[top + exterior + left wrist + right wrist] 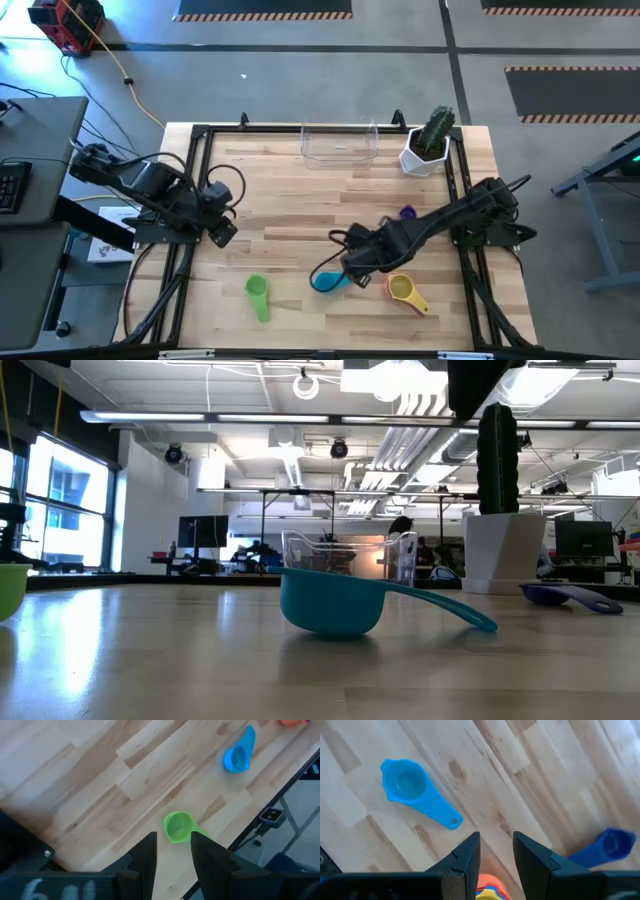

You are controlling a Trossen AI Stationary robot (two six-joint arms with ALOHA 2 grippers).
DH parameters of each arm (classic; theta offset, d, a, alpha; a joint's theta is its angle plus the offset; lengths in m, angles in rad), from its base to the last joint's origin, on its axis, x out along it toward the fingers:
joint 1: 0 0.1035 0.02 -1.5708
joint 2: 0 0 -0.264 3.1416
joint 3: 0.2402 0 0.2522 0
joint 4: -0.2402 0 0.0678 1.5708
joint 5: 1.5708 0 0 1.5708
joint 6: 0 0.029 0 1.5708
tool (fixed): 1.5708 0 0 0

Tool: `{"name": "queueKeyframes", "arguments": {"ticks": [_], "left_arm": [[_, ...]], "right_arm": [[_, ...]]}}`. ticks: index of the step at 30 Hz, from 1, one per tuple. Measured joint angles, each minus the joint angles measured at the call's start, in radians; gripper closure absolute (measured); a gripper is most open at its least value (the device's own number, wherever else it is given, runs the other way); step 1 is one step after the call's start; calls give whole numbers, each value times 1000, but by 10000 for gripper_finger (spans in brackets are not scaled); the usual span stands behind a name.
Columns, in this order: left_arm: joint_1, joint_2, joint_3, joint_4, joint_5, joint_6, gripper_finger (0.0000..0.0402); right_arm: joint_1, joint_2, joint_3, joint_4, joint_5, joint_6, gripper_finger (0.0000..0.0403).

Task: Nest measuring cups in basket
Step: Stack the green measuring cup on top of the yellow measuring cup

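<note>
Surroundings: a white angular pot holding a green cactus (430,143) stands on the wooden slatted table (290,210) just beside the basket, at the far edge; in the low view it rises beyond the purple cup.
Basket: a clear, see-through plastic rectangular bin with low walls (340,145), standing at the middle of the table's far edge, well apart from every cup.
Teal cup: a small round teal-blue plastic scoop with a short flat handle (415,791), upright on the wood, lying below the right gripper; in the low view it sits directly before the basket and hides part of it.
Green cup: a small round light-green plastic scoop (258,296), alone near the front edge, left of the teal one.
Stacked cups: a yellow scoop sitting in an orange one (405,291), right of the teal cup near the front edge.
Purple cup: a small purple scoop (406,213), partly hidden by the right arm.
Right gripper (496,851): well above the front of the table, fingers apart, empty.
Left gripper (173,851): at the table's left side, fingers apart, empty.
</note>
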Motion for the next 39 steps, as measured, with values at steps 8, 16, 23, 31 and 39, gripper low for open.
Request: {"name": "queueKeyframes", "arguments": {"ticks": [8, 16, 23, 31, 39], "left_arm": [[-70, 102, 0, 0, -16, -150, 291], [-141, 231, 0, 3, -18, -266, 291], [-173, 353, 0, 67, -11, -268, 291], [-184, 486, 0, 92, 40, -278, 291], [-187, 580, 0, 107, 87, -311, 291]], "right_arm": [[-11, 0, 0, 9, 4, -164, 295], [-10, 0, 0, 12, 3, -192, 295], [-10, 0, 0, 12, -21, -210, 295], [-10, 1, 0, 16, -22, -210, 295], [-10, 1, 0, 16, -22, -211, 295]]}}
